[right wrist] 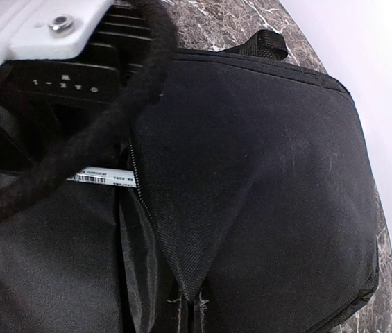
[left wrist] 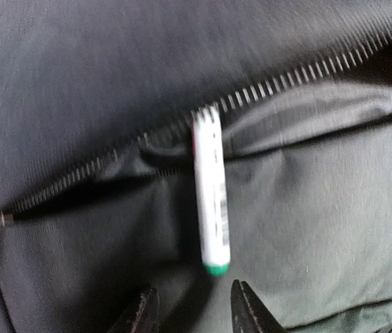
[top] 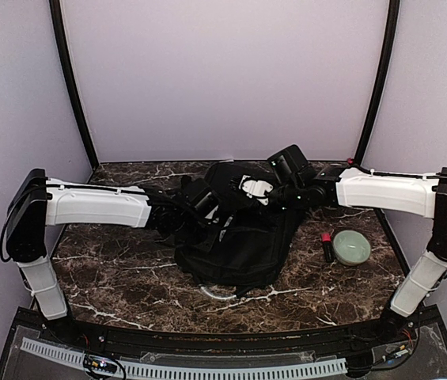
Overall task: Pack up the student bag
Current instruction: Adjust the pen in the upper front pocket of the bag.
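The student bag [top: 235,241], a large black backpack, lies in the middle of the table. My left gripper [left wrist: 192,313] is open just short of a white marker [left wrist: 209,201] with a green end. The marker sticks halfway into the bag's open zip slot [left wrist: 98,182] and is touching neither finger. My right gripper [top: 248,190] is shut on the bag's upper flap [right wrist: 202,277] and pulls it up into a tent, holding the slot open. Its fingertips are in view, pinching the fabric. The marker also shows in the right wrist view [right wrist: 105,179].
A pale green bowl [top: 351,247] and a small red-and-black item [top: 327,247] stand right of the bag. The bag's grey loop handle [top: 217,294] lies towards the near edge. The left wrist and its black cable [right wrist: 78,146] cross above the opening.
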